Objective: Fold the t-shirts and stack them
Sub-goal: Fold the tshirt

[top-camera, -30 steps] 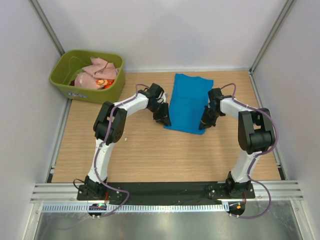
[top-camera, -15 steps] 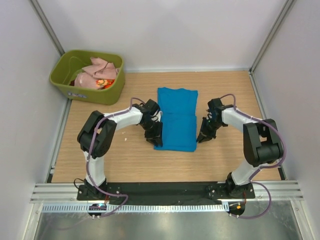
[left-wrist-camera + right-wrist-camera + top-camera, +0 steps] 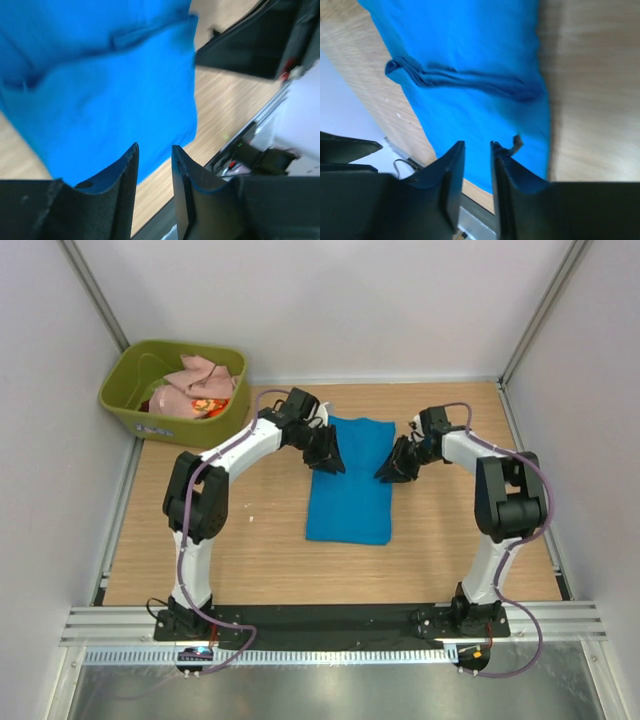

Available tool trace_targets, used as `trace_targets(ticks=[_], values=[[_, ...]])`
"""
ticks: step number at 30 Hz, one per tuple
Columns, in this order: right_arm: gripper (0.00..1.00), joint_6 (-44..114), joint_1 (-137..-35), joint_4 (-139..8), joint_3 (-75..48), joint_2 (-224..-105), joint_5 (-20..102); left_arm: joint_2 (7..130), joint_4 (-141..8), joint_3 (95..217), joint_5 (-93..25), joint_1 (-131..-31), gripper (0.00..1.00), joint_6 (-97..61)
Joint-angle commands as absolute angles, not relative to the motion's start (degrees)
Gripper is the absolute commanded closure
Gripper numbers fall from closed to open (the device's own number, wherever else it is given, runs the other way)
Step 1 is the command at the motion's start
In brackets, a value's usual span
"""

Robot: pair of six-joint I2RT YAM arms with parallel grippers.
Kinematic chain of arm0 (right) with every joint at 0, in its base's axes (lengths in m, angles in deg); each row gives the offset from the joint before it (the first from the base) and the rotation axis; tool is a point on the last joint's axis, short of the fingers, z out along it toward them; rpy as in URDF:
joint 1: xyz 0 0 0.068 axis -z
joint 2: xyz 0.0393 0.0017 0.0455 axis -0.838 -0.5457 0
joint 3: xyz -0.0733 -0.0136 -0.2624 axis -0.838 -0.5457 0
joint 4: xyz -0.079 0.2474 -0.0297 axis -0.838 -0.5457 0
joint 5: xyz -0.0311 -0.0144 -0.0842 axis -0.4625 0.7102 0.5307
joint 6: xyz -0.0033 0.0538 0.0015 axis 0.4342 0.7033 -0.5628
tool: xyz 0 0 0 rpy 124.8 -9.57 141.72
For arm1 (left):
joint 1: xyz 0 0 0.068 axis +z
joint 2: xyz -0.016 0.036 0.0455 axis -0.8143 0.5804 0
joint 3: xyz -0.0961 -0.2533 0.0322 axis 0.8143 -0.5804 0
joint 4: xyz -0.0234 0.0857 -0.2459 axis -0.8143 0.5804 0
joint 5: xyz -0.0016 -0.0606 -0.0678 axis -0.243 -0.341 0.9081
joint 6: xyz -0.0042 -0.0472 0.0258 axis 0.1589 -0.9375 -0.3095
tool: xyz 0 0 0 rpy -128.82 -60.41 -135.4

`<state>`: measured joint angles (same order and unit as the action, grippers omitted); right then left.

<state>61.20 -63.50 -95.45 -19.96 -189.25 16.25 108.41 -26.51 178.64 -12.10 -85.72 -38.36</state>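
Observation:
The bright blue t-shirt [image 3: 350,502] lies folded in a long rectangle on the wooden table, mid-table. My left gripper [image 3: 331,456] hovers over its far left edge; its jaws stand slightly apart with nothing between them [image 3: 154,147], and the blue cloth [image 3: 100,85] lies below. My right gripper [image 3: 389,469] hovers over the shirt's far right edge, also slightly open and empty [image 3: 476,145], above the cloth [image 3: 470,45], which has a fold ridge across it. The pale pink shirt [image 3: 197,380] and the red-orange patterned shirt [image 3: 208,406] lie crumpled in the tub.
The olive-green tub [image 3: 135,405] stands at the far left corner of the table. White walls and metal frame posts close in the table on three sides. A black base rail [image 3: 330,618] runs along the near edge.
The blue shirt slid left and toward me and straightened a second ago. Since half a second ago both grippers have moved from its near corners to its far part, empty.

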Motion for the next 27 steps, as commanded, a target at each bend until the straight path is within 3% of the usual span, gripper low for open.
trace_targets(ticks=[1, 7, 13, 21, 27], values=[[0.69, 66.2, -66.1, -87.5, -14.9, -193.9, 8.6, 114.4, -34.9, 181.1, -3.0, -83.4, 0.67, -43.5], [0.91, 69.3, -66.2, -79.3, -12.3, -204.2, 5.8, 123.4, -45.2, 181.7, -0.6, -80.5, 0.75, -48.4], [0.95, 67.5, -60.8, -80.7, -13.4, -209.1, 6.0, 125.0, -45.0, 177.7, -3.0, -75.3, 0.79, -47.1], [0.95, 60.3, -58.2, -89.9, -12.8, -205.3, 9.8, 121.5, -36.9, 177.8, -6.0, -74.8, 0.79, -40.6], [0.94, 56.3, -59.7, -98.4, -10.9, -194.1, 14.0, 112.1, -32.7, 176.6, -6.7, -75.2, 0.61, -39.8]])
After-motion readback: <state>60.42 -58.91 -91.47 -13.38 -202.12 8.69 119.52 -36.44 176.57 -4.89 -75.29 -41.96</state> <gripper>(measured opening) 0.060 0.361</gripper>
